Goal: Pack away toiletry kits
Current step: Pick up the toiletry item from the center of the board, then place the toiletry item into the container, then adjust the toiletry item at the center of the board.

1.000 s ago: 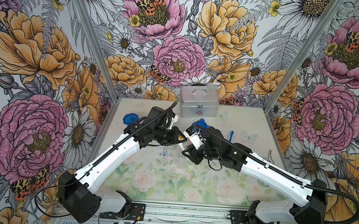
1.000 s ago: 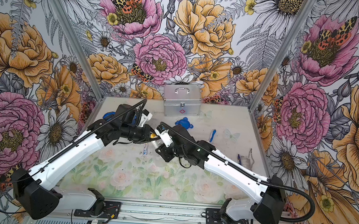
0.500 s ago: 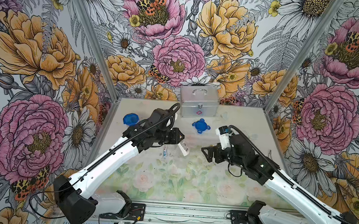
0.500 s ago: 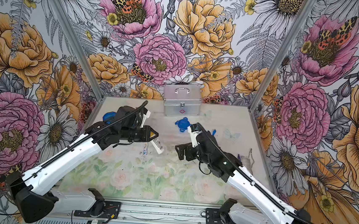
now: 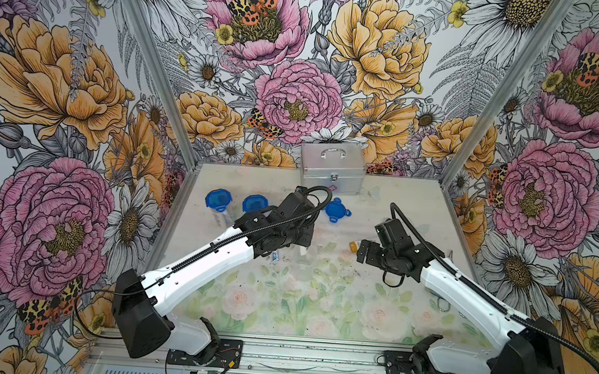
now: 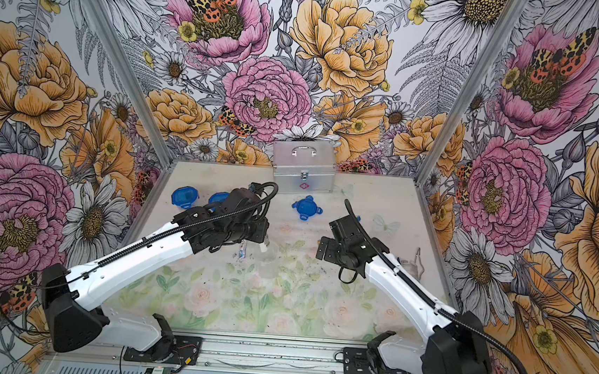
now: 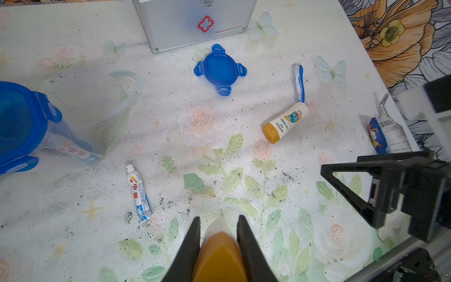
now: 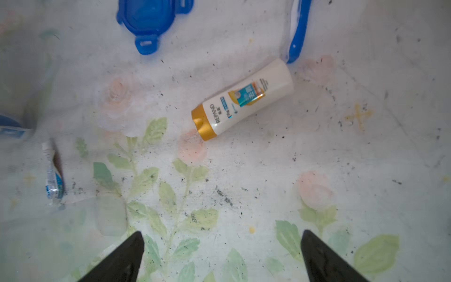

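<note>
My left gripper (image 7: 219, 219) is shut on a white bottle with a yellow-orange cap (image 7: 219, 254), its base pointing down into a clear cup (image 7: 220, 207) standing mid-table (image 5: 303, 265). My right gripper (image 8: 222, 233) is open with nothing between its fingers, off to the right (image 5: 362, 251). A second bottle (image 8: 244, 97) lies just beyond the right gripper. A blue-white toothbrush (image 7: 299, 83) lies past that bottle. A white-blue tube (image 7: 138, 193) lies left of the cup. A loose blue clip-tab lid (image 5: 336, 210) rests in front of the case.
A silver case with a red cross (image 5: 332, 168) stands at the back wall. Two cups closed with blue lids (image 5: 218, 199) (image 5: 254, 203) sit at the back left. Tweezers and a packet (image 7: 388, 131) lie at the right edge.
The grippers were together at mid-table. My right gripper has opened and pulled back to the right. My left gripper kept the bottle and turned it above the clear cup.
</note>
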### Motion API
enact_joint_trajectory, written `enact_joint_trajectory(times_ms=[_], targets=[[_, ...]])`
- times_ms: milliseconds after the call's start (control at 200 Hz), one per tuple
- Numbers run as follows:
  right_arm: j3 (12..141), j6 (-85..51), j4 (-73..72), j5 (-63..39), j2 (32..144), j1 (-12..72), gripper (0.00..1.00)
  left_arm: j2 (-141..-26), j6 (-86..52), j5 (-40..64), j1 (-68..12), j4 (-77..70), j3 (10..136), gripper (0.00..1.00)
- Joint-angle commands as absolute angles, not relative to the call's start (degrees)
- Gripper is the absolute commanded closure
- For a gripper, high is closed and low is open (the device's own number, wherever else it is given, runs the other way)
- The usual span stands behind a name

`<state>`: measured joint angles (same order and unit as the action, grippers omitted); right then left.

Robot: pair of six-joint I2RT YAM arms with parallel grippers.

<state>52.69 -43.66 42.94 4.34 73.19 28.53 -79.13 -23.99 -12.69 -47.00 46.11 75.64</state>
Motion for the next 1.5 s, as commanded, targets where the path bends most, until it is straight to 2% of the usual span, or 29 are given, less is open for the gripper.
enact_joint_trajectory(times_ms=[0,285,595,796,901,1076,1246,1496], targets=[[56.24,-45.71,41.8,4.89,76.79,27.1,0.0,-78.31,-22.59,-16.01,-47.89,45.35,74.13,1.0],[57.26,-47.43,34.95,2.06,86.7,22.56,0.0,-80.08,-19.43,-20.17,-51.54,42.62,72.38,1.0],[61.66,-48.11,30.36,1.88,97.54,20.53,0.0,-80.86,-21.91,-20.67,-52.38,41.26,68.76,1.0],[63.78,-47.91,28.8,1.51,102.79,20.07,0.03,-80.86,-23.11,-20.19,-52.48,40.79,67.01,0.9],[64.07,-47.59,28.25,1.12,104.55,20.13,0.08,-80.85,-23.38,-20.08,-52.47,40.33,66.28,0.84],[64.07,-45.74,28.13,2.17,106.19,20.39,0.28,-80.86,-23.75,-19.8,-52.48,40.17,65.6,0.73],[63.83,-43.93,28.22,2.28,107.39,21.0,0.41,-81.3,-23.73,-19.65,-52.48,40.08,65.7,0.71],[62.11,-40.79,28.37,2.09,107.28,22.19,0.52,-81.37,-24.3,-19.45,-52.47,39.88,65.29,0.69]])
